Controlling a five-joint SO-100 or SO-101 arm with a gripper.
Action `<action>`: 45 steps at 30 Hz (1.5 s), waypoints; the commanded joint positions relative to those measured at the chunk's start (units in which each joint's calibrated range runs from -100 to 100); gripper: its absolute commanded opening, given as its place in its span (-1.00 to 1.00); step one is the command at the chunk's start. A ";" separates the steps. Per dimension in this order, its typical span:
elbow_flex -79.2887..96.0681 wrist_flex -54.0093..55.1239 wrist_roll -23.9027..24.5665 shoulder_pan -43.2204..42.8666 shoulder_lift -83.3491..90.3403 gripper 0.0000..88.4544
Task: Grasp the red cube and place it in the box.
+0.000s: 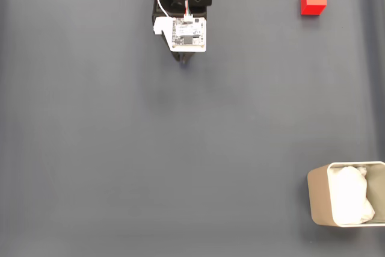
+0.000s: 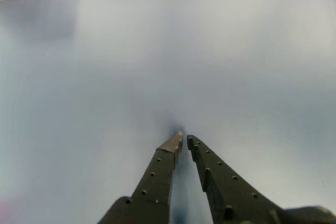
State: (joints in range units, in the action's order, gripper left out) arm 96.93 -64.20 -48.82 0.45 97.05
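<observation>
Cube and box both wait untouched, so the whole task looks to lie ahead: the approach, the grasp, the carry and the drop. Nearest the wrist camera, the gripper has its two dark fingers drawn almost together, tips a sliver apart, with nothing between them; below them is only grey mat, and the tips seem to hang low over it, judging by the small dark shadow at their ends. A pale beige patch sits at the 10 o'clock corner of that view; it is too blurred to name. In the fixed view, which looks straight down, the arm is folded up at 12 o'clock, its white circuit board facing the camera and the gripper showing as a dark tip just under the board. The cube rests on the mat out at about 1 o'clock, well apart from the arm. The box stands at roughly 4 o'clock by the picture's edge, partly cut off, white soft stuff inside, and well apart from the cube. The fixed view gives the layout, cube, box and arm in relation, but it hides how the jaws stand. The wrist view settles that, narrow and empty, yet tells little of where the targets lie. My guess: the arm must swing towards 1 o'clock and open wide first.
</observation>
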 commanded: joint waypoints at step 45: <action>-67.82 8.95 -1.90 -12.73 -56.06 -1.00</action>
State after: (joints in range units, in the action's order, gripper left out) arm 29.02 -56.96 -50.04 -9.12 40.86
